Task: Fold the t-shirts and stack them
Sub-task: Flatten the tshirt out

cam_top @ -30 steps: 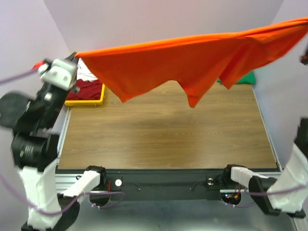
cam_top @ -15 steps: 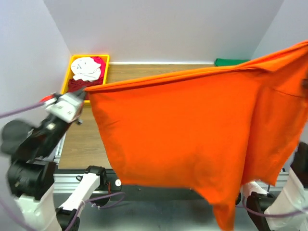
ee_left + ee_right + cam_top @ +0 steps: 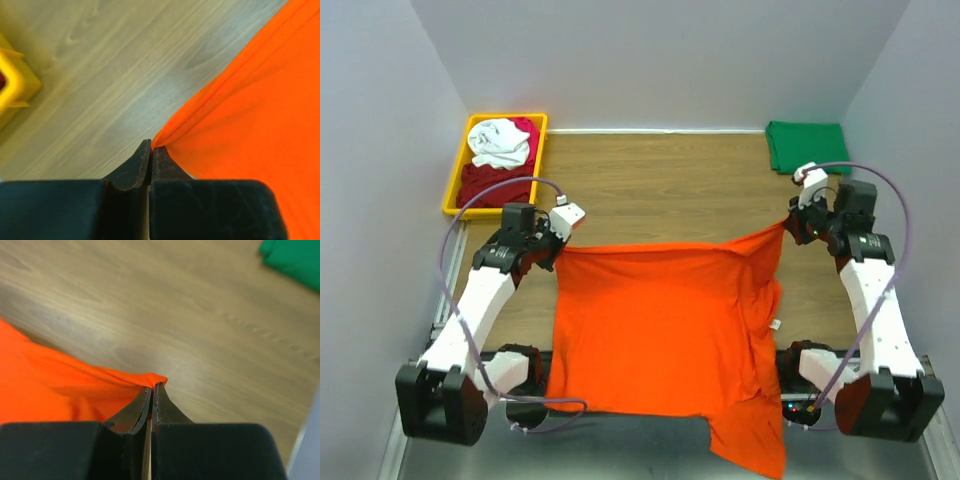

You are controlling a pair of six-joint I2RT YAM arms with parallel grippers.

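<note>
Both claws are pinched shut on cloth here. The left claw (image 3: 561,247) grips one corner of the bright orange cloth t-shirt (image 3: 660,330), and the right claw (image 3: 788,229) grips the corner at the other end of the same edge. Each wrist view shows the same thing: jaws closed with a nub of orange fabric caught right at the tips.

What matters for the coming move is that the held edge runs left to right across the middle of the frame, fairly taut. The rest of the shirt trails from there toward the bottom of the frame. It hangs sloping above the wooden tabletop (image 3: 660,185), then spills over the near edge across the arm bases.

My guess is it needs dragging up-frame before any fold.

The right side is bunched below the right claw, with a loose flap dangling at the lower right. I can't tell the collar from the hem, or where the sleeves are.

The folded dark green t-shirt (image 3: 807,145) sits in the upper right, closer to the right claw. The yellow plastic bin (image 3: 508,117) is in the upper left.
</note>
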